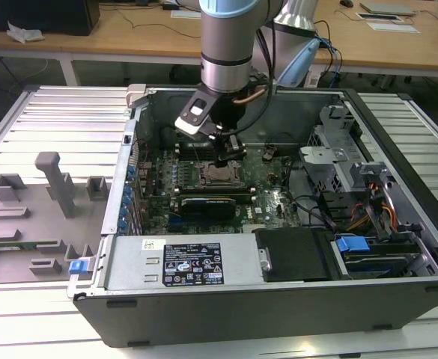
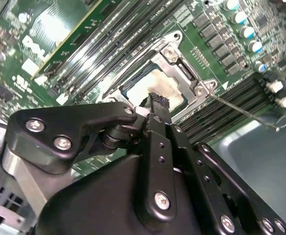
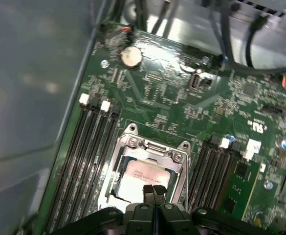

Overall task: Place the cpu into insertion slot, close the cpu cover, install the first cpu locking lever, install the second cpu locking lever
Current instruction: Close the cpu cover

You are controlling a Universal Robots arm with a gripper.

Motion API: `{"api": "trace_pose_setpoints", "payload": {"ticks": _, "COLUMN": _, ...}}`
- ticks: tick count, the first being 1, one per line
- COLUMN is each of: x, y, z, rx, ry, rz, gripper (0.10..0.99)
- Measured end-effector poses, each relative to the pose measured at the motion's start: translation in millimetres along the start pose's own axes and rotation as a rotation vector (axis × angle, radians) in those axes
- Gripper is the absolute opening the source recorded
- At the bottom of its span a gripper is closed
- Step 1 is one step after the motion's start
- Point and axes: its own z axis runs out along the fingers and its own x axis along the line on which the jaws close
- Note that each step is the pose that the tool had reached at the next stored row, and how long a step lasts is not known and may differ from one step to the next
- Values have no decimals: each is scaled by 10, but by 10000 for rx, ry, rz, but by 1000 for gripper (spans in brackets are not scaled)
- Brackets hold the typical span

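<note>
First wrist view: the gripper (image 3: 154, 188), clenched empty, is held above the cpu (image 3: 142, 172) under its closed cpu cover (image 3: 155, 148); lever locking is judged in hand, needing firm pressing.

We find the exterior view evenly bright, though shadow pools inside the case (image 1: 241, 314). In both wrist views, glare streaks the memory slots (image 2: 96, 56) (image 3: 84, 161) and whitens the centre of the insertion slot (image 2: 157, 85) (image 3: 143, 172).

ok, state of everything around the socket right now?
cpu cover: down flat.
cpu: seated under it, face showing through the cut-out.
locking lever: sticking out sideways, looks unlatched.
gripper: shut, tips over the cpu.
computer case: side open.
</note>
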Motion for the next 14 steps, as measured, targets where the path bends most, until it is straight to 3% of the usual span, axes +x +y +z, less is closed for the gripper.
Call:
{"api": "trace_pose_setpoints", "payload": {"ticks": 6, "x": 0, "y": 0, "z": 0, "rx": -1, "ry": -4, "rz": -1255, "gripper": 106}}
{"api": "trace_pose_setpoints", "payload": {"ticks": 9, "x": 0, "y": 0, "z": 0, "rx": -6, "ry": 2, "rz": -2055, "gripper": 106}}
{"api": "trace_pose_setpoints", "payload": {"ticks": 11, "x": 0, "y": 0, "z": 0, "rx": -11, "ry": 10, "rz": -2873, "gripper": 106}}
{"api": "trace_pose_setpoints", "payload": {"ticks": 14, "x": 0, "y": 0, "z": 0, "rx": -17, "ry": 18, "rz": -3566, "gripper": 106}}
